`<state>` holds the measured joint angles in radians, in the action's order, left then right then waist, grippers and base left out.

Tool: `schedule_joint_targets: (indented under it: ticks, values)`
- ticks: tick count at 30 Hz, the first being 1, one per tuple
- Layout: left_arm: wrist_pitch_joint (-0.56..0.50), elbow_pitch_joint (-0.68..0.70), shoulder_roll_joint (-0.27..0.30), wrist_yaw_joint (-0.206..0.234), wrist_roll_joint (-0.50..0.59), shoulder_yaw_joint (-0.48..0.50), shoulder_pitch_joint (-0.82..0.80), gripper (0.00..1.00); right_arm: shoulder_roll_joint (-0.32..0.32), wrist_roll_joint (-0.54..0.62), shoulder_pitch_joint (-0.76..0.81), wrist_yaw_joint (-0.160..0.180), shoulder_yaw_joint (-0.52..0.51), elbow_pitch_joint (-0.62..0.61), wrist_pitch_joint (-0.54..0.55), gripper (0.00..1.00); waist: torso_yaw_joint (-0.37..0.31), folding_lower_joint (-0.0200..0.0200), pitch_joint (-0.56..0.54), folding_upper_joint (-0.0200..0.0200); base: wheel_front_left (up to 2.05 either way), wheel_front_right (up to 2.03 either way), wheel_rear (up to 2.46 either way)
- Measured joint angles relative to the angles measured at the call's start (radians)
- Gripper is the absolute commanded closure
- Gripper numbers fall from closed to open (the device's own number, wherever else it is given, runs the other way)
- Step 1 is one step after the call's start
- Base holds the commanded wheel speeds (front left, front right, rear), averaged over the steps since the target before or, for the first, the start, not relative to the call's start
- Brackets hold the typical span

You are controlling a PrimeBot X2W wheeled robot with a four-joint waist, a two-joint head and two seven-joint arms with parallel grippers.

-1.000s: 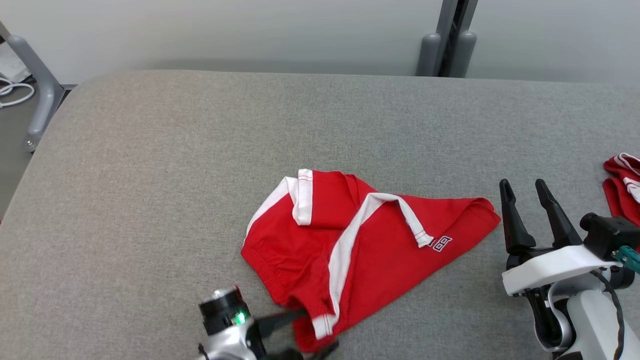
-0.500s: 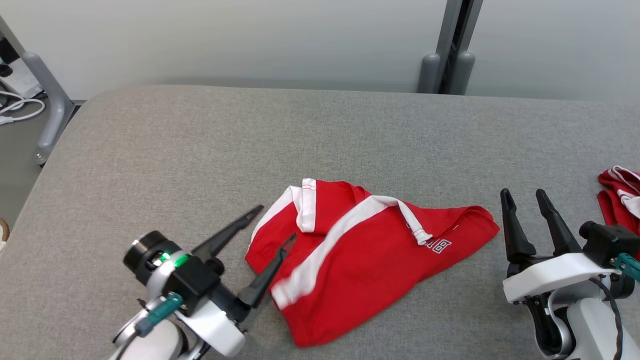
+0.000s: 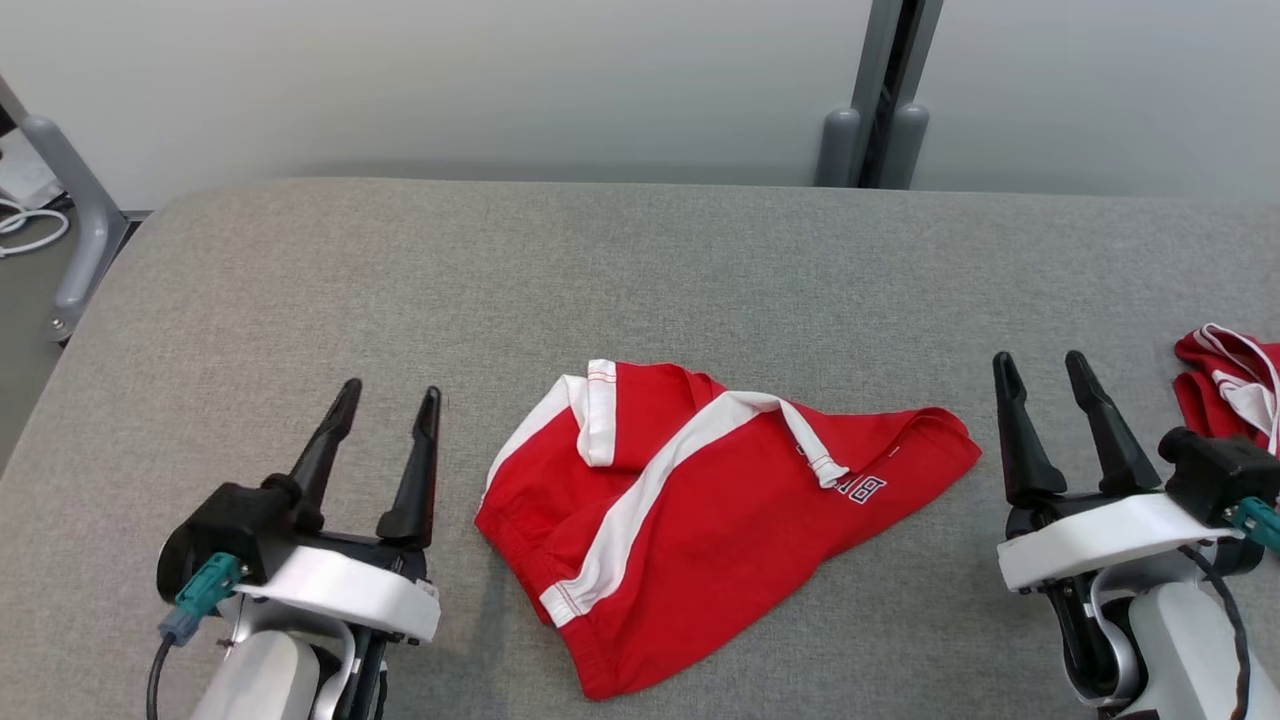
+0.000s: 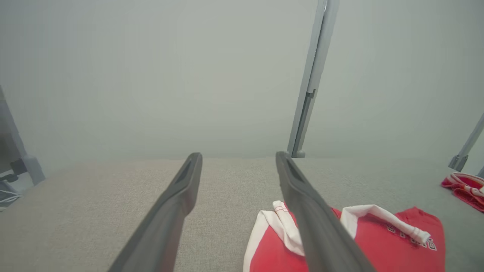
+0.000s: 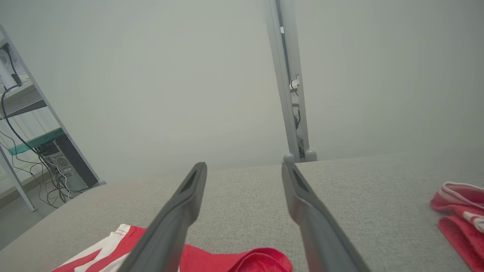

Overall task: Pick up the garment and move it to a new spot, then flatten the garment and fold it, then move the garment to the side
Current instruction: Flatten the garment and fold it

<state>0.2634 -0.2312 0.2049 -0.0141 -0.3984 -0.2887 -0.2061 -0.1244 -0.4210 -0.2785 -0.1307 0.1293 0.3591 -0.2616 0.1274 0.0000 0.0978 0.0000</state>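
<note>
Okay, your crumpled red white-trimmed garment (image 3: 720, 520) lies crosswise between left gripper (image 3: 391, 390) and right gripper (image 3: 1039, 360). Both gape empty; right slightly nearer.

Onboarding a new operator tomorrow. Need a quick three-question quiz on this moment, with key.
1. True or false: the left gripper is shut on the red shorts.
2. The red shorts lie: A) between the two grippers, B) beyond the right gripper, C) hanging off the table.
3. What colour is the other garment past the right gripper?
Key: 1 false, both grippers are open and empty; 2 A; 3 red with white trim.
</note>
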Motion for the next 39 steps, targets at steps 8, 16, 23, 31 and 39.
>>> schedule_joint_targets:
  ticks: [8, 16, 23, 31, 39]
  values:
    - [0.001, -0.087, -0.094, 0.011, 0.034, 0.132, 0.040, 0.00, -0.001, 0.006, 0.019, 0.000, 0.002, -0.053, 0.000, 0.00, -0.030, 0.0000, 0.011, 0.0000, 0.00, 0.00, 0.00]
    - [-0.054, -0.342, -0.064, -0.024, 0.109, 0.072, -0.055, 0.00, -0.002, 0.010, 0.016, 0.000, 0.017, -0.062, 0.000, 0.00, -0.071, 0.0000, 0.035, 0.0000, 0.00, 0.00, 0.00]
    - [-0.172, -0.467, -0.050, -0.077, 0.112, 0.018, -0.142, 0.00, -0.004, 0.012, 0.011, 0.000, 0.013, -0.060, 0.000, 0.00, -0.100, 0.0000, 0.068, 0.0000, 0.00, 0.00, 0.00]
    - [-0.230, -0.520, -0.028, -0.100, 0.099, -0.029, -0.178, 0.23, 0.003, 0.017, 0.001, 0.000, 0.012, -0.059, 0.000, 0.00, -0.111, -0.0001, 0.086, 0.0000, 0.00, 0.00, 0.00]
    - [-0.178, -0.523, -0.002, -0.089, 0.074, -0.015, -0.219, 1.00, 0.010, 0.018, 0.001, 0.000, 0.009, -0.054, 0.000, 0.00, -0.112, 0.0000, 0.084, 0.0000, 0.00, 0.00, 0.00]
